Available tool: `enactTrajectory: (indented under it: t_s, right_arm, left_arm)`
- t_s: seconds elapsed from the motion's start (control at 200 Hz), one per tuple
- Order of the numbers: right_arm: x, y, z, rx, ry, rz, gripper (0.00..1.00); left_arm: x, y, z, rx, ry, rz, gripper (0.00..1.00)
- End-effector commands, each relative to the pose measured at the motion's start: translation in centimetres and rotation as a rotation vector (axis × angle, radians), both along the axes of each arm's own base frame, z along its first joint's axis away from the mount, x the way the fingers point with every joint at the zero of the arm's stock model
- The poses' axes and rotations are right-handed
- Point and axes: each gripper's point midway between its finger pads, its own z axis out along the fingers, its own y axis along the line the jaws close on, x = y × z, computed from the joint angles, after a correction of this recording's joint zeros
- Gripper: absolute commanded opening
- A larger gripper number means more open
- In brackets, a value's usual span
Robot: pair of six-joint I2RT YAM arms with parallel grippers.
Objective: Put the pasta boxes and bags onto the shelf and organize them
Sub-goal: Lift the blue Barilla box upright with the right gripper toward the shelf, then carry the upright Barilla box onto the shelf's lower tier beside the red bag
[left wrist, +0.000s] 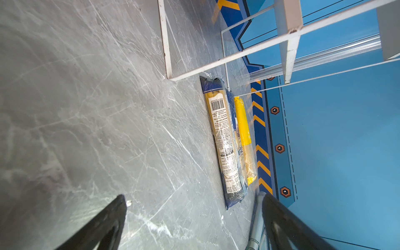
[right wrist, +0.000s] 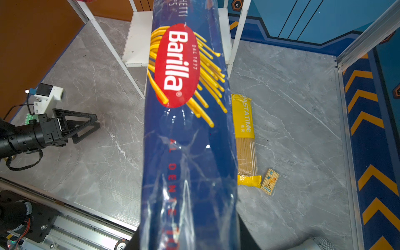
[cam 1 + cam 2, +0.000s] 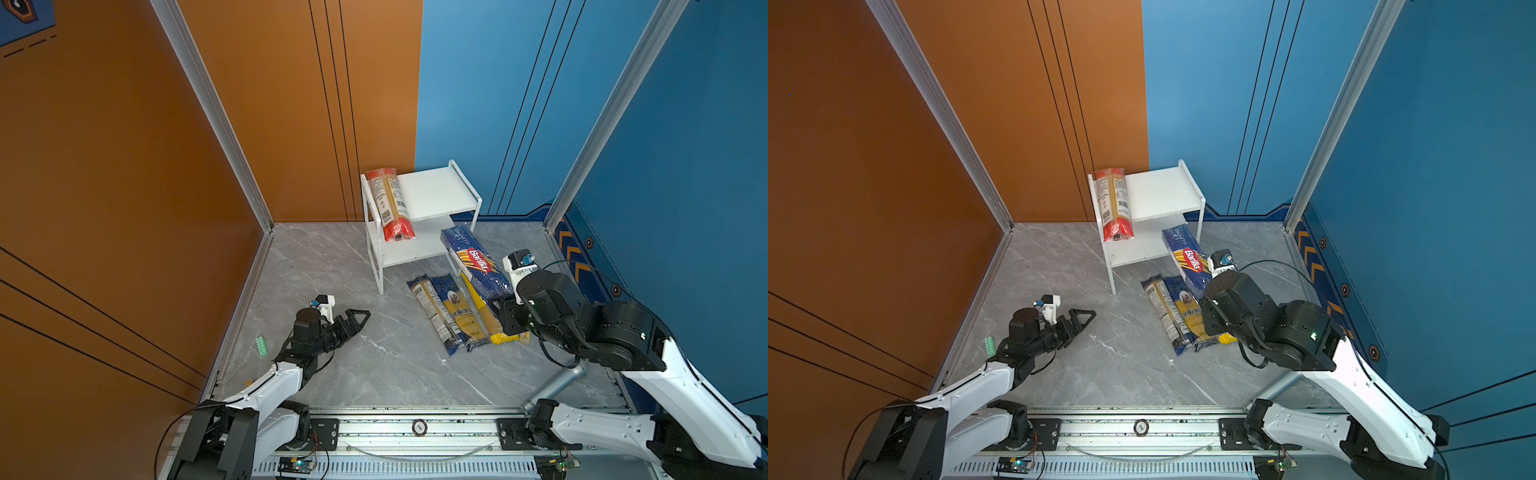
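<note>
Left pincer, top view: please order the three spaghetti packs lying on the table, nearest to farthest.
1. Clear pack with dark-blue ends, left of the row.
2. Blue-yellow portrait pack, middle.
3. Bright yellow pack, right end.

Both arms are the same build, tbh: glossy white shells on the long links of the left arm (image 3: 270, 386) and right arm (image 3: 681, 386), with chunky black cylinders at the joints. The left gripper (image 3: 365, 319) has black, open-frame triangular fingers (image 1: 120, 210). Each wrist carries a white printed camera block (image 3: 325, 302) with a blue bit. Thin black cables (image 3: 555, 359) loop about, and a tiny green LED (image 3: 643, 335) glows on the right one.
</note>
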Motion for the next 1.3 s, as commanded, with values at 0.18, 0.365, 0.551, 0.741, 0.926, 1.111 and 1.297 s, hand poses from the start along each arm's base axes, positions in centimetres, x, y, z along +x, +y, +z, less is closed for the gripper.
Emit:
enactTrajectory:
  t_s: [0.18,0.365,0.551,0.741,0.926,1.111,1.297]
  right_arm:
    - [1.7,0.0,5.9,0.106,-0.179,-0.048,0.00]
    - [1.7,0.3,6.5,0.116,-0.185,-0.037,0.00]
    - [1.9,0.7,7.2,0.123,-0.198,-0.028,0.00]
    - [2.2,1.0,8.4,0.135,-0.224,-0.022,0.00]
    - [2.4,1.4,9.2,0.154,-0.241,-0.011,0.00]
    - [2.7,2.0,9.6,0.157,-0.246,-0.004,0.00]
    - [3.0,2.2,11.0,0.179,-0.275,-0.006,0.00]
  left_arm:
    - [-0.3,0.0,0.1,0.001,-0.017,-0.016,0.98]
    - [-0.2,0.0,0.3,-0.002,-0.020,-0.016,0.98]
    - [-0.2,0.0,0.3,-0.003,-0.021,-0.017,0.98]
    - [-0.2,-0.1,0.5,-0.006,-0.025,-0.019,0.98]
    - [-0.3,0.0,0.5,-0.008,-0.026,-0.017,0.98]
    - [-0.4,0.0,0.6,-0.008,-0.032,-0.015,0.98]
    - [-0.4,0.0,0.6,-0.009,-0.032,-0.016,0.98]
